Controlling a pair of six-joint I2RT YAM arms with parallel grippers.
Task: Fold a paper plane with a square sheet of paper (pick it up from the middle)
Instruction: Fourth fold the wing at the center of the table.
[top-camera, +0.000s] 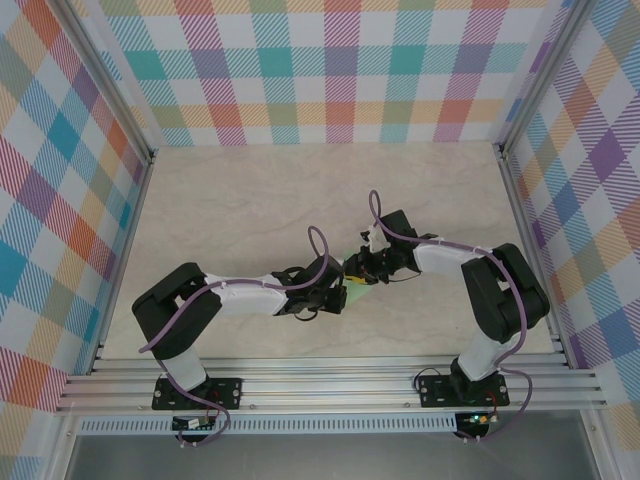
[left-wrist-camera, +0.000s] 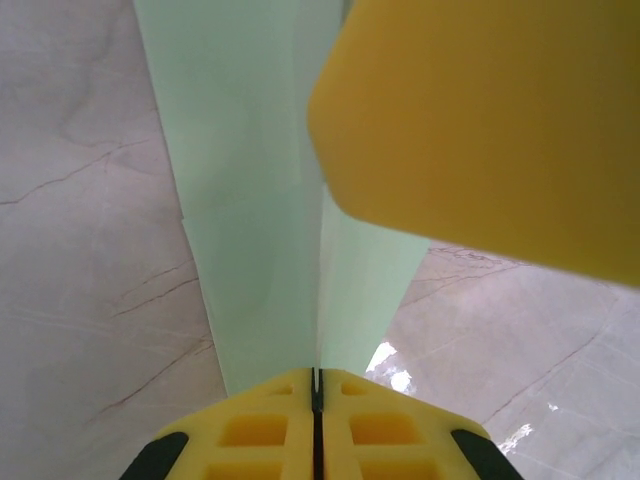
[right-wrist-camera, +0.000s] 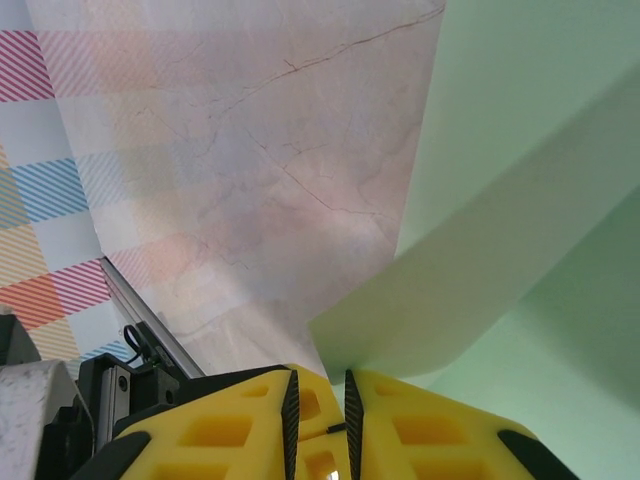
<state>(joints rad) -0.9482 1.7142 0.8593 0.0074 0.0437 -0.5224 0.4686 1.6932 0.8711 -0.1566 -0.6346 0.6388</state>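
Note:
The pale mint-green square sheet of paper (top-camera: 361, 293) is held off the table between both arms at the table's middle. My left gripper (left-wrist-camera: 317, 372) is shut on it. The paper (left-wrist-camera: 250, 200) rises from between the jaws as two layers meeting at a crease. One yellow finger (left-wrist-camera: 480, 120) of the right gripper hangs close above it. In the right wrist view my right gripper (right-wrist-camera: 318, 372) stands slightly open, with a narrow bare gap between its pads. A curled flap of the paper (right-wrist-camera: 480, 290) ends right at its fingertips. From above, the left gripper (top-camera: 338, 293) and right gripper (top-camera: 365, 270) almost touch.
Marbled beige tabletop (top-camera: 250, 200) lies all around the arms. Aluminium rails (top-camera: 330, 385) run along the near edge, and posts with checked walls (top-camera: 340, 70) close the sides and back. A rail and cable (right-wrist-camera: 140, 330) lie at the lower left of the right wrist view.

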